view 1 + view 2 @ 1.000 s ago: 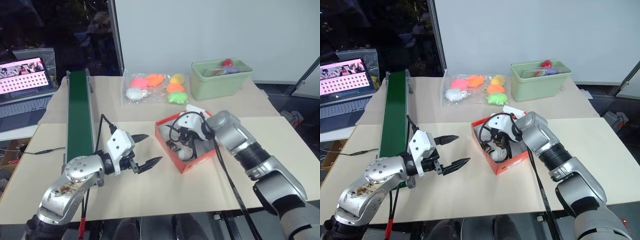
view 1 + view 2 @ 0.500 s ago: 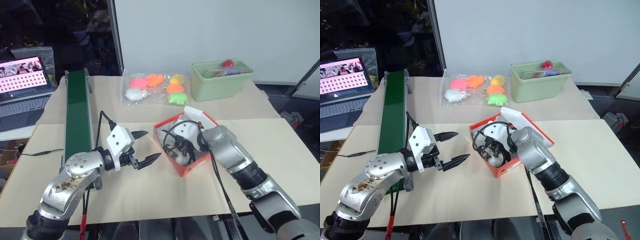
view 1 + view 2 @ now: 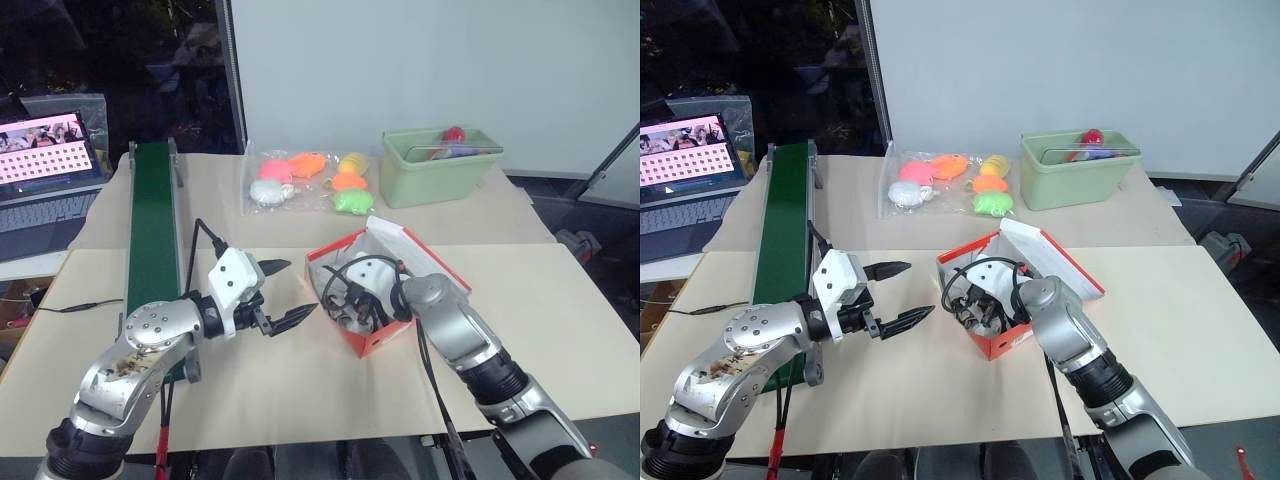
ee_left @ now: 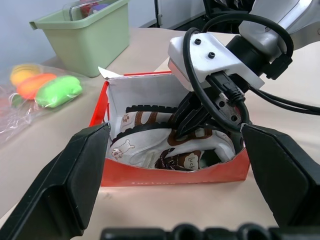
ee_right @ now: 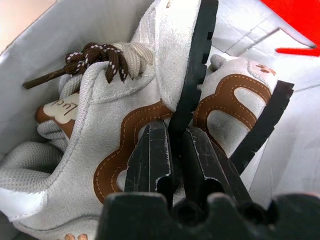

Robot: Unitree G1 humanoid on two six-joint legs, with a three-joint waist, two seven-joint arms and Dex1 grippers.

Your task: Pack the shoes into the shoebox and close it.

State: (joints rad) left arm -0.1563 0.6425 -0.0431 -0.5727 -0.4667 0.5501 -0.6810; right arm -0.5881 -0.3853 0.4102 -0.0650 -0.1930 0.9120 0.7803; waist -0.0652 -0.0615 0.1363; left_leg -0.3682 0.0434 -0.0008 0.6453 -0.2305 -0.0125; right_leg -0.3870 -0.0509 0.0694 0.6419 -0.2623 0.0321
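Observation:
The orange-red shoebox (image 3: 378,340) stands open on the table, its lid (image 3: 418,252) folded back on the far right side. Both white shoes (image 4: 165,147) lie in it on their sides, black soles and brown trim showing. My right gripper (image 5: 175,134) reaches down into the box. Its fingers (image 5: 150,155) are shut on the black sole edge of one shoe (image 5: 115,110), which lies against the other shoe (image 5: 235,105). My left gripper (image 3: 300,288) hovers wide open just left of the box, pointing at it and touching nothing.
A green conveyor belt (image 3: 155,230) runs along the left of the table, with a laptop (image 3: 45,170) beyond it. A clear bag of coloured toys (image 3: 310,180) and a pale green bin (image 3: 440,160) sit at the back. Black cables loop over the right wrist above the box.
The right gripper sank lower into the box and drew slightly nearer, its wrist rolling. The left gripper kept still and open. The camera view shifted a little.

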